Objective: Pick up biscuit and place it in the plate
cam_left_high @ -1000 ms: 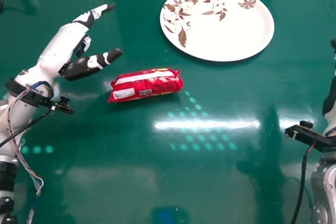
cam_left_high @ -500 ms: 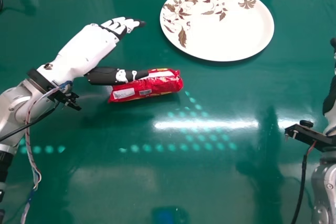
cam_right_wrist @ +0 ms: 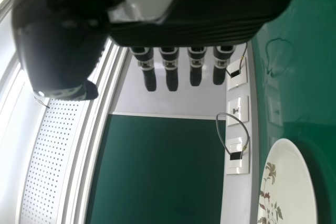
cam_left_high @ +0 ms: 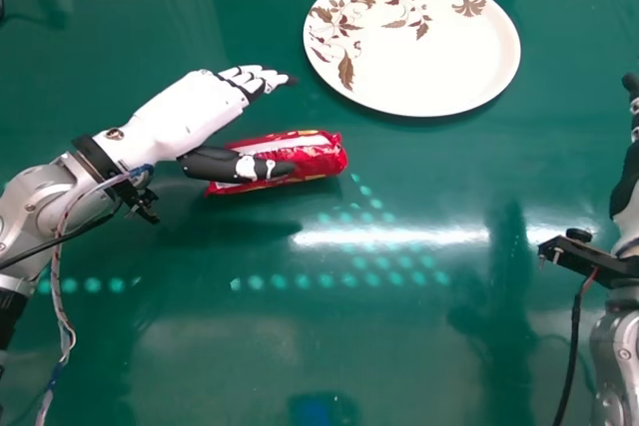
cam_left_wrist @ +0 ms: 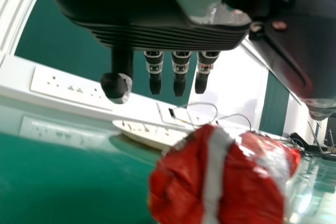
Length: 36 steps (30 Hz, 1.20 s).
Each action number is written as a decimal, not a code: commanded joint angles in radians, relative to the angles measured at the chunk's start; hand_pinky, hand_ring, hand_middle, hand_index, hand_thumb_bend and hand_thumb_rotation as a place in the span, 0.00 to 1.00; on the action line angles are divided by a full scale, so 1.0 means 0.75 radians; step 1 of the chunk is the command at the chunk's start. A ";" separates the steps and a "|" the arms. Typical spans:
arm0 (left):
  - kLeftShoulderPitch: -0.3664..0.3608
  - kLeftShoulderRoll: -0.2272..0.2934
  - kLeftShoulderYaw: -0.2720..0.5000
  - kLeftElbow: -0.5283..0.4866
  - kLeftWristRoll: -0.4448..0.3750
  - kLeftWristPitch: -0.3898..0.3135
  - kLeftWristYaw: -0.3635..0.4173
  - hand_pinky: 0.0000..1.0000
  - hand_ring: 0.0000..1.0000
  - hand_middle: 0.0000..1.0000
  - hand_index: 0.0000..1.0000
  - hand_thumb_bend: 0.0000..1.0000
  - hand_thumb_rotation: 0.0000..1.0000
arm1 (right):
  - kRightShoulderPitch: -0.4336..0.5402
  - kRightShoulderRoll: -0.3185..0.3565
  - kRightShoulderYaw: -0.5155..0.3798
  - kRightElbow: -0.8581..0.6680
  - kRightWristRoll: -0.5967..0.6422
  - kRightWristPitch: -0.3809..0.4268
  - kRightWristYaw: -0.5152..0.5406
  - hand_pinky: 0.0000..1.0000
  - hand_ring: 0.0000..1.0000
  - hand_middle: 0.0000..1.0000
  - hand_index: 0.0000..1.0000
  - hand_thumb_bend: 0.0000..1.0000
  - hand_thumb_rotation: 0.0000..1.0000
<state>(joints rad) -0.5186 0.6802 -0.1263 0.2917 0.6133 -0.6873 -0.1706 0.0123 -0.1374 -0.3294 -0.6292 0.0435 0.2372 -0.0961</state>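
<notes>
Head view, biscuit packet: the red biscuit packet [cam_left_high: 319, 155] lies on its side on the table [cam_left_high: 399, 346], left of centre, nearer than the patterned plate [cam_left_high: 439, 57], which sits far and a little to the right.
Head view, left hand: the left hand [cam_left_high: 180, 115] is over the packet's left end, fingers straight and well open, its thumb [cam_left_high: 250, 168] crossing above the wrapper; whether it touches, I can't tell. Nothing is gripped.
Head view, right hand: idle at the right edge [cam_left_high: 626, 187].
Left wrist view, wrapper: crinkled, shiny film with a pale band; background shows between the straight fingertips and the packet, so no hold there.
Left wrist view, handling: probably light and slick outside, fairly firm along its length, but the biscuits could crack under a hard squeeze.
Left wrist view, hold: best round the middle, fingers on the far side and thumb on the near, closing gently, then lifting level towards the plate.
Right wrist view, fingers: straight, spread open, holding nothing.
</notes>
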 commanded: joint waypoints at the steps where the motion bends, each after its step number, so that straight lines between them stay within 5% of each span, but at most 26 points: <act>1: 0.046 0.031 -0.010 -0.051 -0.011 0.009 -0.022 0.00 1.00 1.00 1.00 1.00 0.80 | 0.003 -0.001 -0.005 -0.019 -0.013 0.006 -0.008 1.00 1.00 1.00 1.00 0.58 0.44; 18: 0.056 0.026 -0.053 -0.076 -0.034 0.103 -0.137 0.00 1.00 1.00 1.00 1.00 0.74 | -0.003 -0.006 -0.013 -0.034 -0.068 0.037 -0.020 0.98 1.00 1.00 1.00 0.56 0.48; 30: 0.005 0.023 -0.143 -0.160 0.115 0.342 -0.254 0.00 0.94 0.97 1.00 1.00 0.70 | 0.006 -0.011 -0.013 -0.074 -0.098 0.071 -0.018 0.95 1.00 1.00 1.00 0.56 0.49; 36: -0.024 0.018 -0.180 -0.117 0.152 0.352 -0.227 0.00 0.87 0.92 1.00 1.00 0.66 | 0.010 -0.007 -0.016 -0.087 -0.087 0.076 -0.011 0.97 1.00 1.00 1.00 0.54 0.46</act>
<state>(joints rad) -0.5421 0.6986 -0.2294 0.1836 0.7068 -0.4195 -0.3355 0.0113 -0.1388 -0.3336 -0.6803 -0.0160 0.2904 -0.1034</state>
